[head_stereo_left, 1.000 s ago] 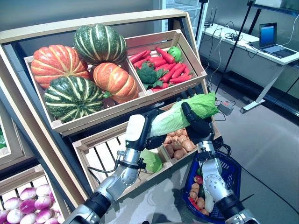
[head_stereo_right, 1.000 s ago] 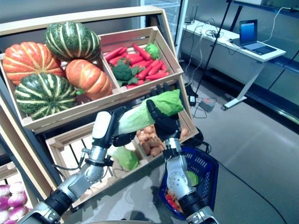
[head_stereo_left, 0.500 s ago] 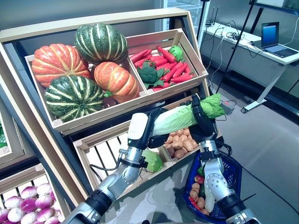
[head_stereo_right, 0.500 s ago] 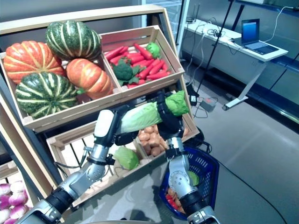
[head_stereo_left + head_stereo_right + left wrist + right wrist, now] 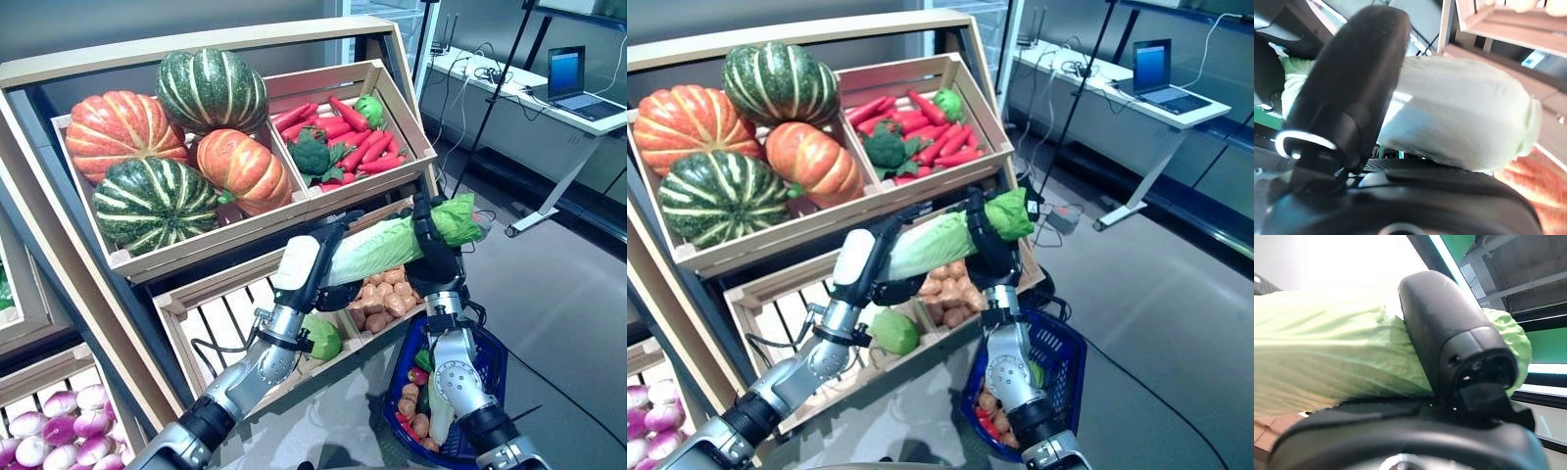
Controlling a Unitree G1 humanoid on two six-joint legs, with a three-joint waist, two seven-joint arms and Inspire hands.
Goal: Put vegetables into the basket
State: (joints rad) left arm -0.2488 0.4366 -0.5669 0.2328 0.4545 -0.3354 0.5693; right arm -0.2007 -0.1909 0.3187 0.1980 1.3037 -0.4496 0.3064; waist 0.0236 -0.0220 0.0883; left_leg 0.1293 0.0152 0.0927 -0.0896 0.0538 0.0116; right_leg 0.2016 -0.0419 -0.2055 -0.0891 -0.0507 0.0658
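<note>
Setting: mock grocery produce stand inside a lab or office room. Evidence: tilted wooden crates (image 5: 387,93) at centre frame held pumpkins (image 5: 211,90), red peppers (image 5: 343,132) and potatoes (image 5: 384,299); a desk (image 5: 529,113) with an open laptop (image 5: 568,78) stood at upper right, cables (image 5: 460,117) trailing beneath it.

I see even, moderately bright indoor light in both eye views, with soft shadows inside the crates (image 5: 196,323). The right wrist view is blown out behind the cabbage (image 5: 1327,357). Both wrist views are blurred at close range.
</note>
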